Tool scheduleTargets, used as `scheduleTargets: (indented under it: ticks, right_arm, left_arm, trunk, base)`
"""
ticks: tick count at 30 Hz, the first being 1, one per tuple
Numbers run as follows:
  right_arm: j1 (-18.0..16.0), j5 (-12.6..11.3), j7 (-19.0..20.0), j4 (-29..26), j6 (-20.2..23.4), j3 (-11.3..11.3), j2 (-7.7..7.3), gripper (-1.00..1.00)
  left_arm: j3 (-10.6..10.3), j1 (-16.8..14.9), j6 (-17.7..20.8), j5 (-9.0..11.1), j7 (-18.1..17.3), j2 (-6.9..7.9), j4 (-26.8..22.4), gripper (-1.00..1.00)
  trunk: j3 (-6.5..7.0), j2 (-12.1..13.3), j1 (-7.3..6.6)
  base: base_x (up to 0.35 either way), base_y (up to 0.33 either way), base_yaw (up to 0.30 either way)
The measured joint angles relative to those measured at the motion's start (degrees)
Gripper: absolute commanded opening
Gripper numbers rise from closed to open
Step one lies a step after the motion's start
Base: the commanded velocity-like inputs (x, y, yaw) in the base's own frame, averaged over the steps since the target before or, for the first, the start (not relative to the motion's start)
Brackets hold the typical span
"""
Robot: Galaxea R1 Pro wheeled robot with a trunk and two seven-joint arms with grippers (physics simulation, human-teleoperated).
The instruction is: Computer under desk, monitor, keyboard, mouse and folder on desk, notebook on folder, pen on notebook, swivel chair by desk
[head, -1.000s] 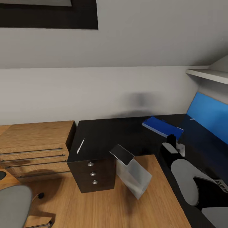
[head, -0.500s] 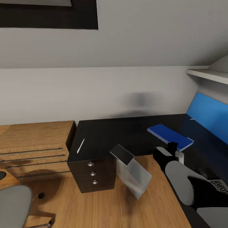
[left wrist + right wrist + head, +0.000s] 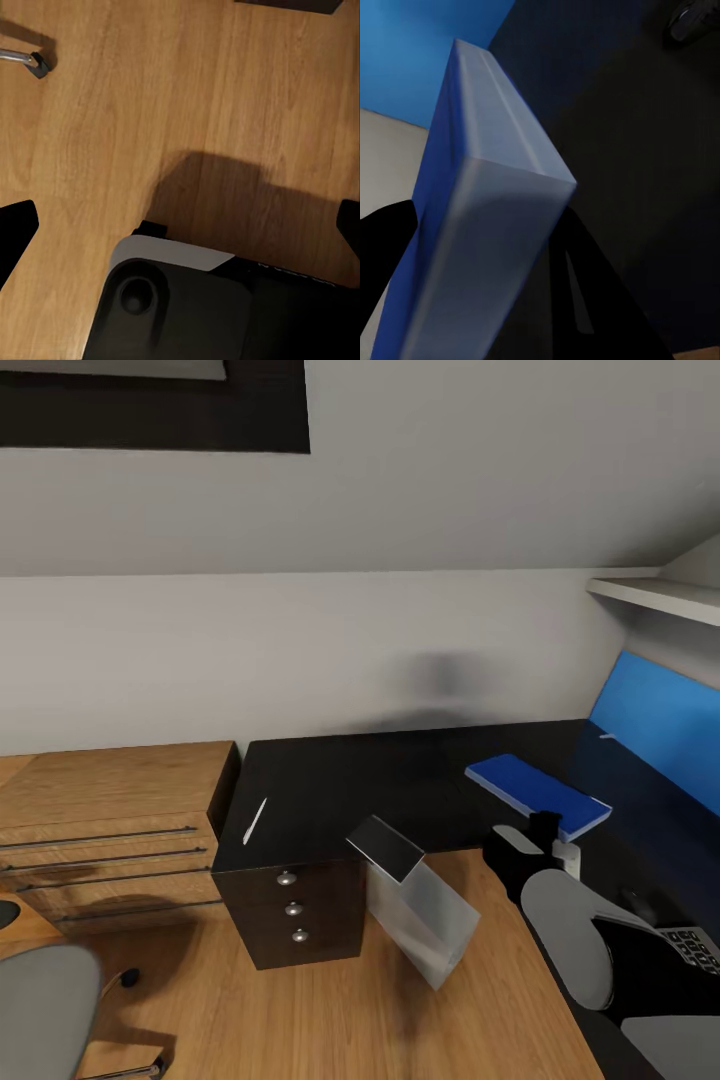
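Folder (image 3: 538,793) pinched at near end by right tool (image 3: 545,830), far end hanging ahead above surface (image 3: 340,780); loose hold could drop it skewed.

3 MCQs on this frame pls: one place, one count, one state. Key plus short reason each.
1. Where is the pen?
A. on the desk top above the drawer unit
B. on the floor
C. on the folder

2. How many round knobs show on the desk's drawer unit?
A. one
B. three
C. five

3. How does the computer stand?
A. upright
B. tilted
C. flat on its side

Key: 1 A, the white stick lies on the black top near its left edge. 2 B, three silver knobs in a column. 3 B, the grey box leans beside the drawers.
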Motion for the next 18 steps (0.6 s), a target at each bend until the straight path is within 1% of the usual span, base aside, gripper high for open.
scheduleTargets:
  ticks: [18]
  right_arm:
    - [0.5,0.1,0.0,0.1,0.0,-0.1,-0.08,-1.0]
  left_arm:
    - [0.1,0.0,-1.6,0.0,0.1,0.02,-0.2,1.0]
  trunk:
    - [0.0,0.0,0.0]
  base:
    - [0.0,0.0,-0.004]
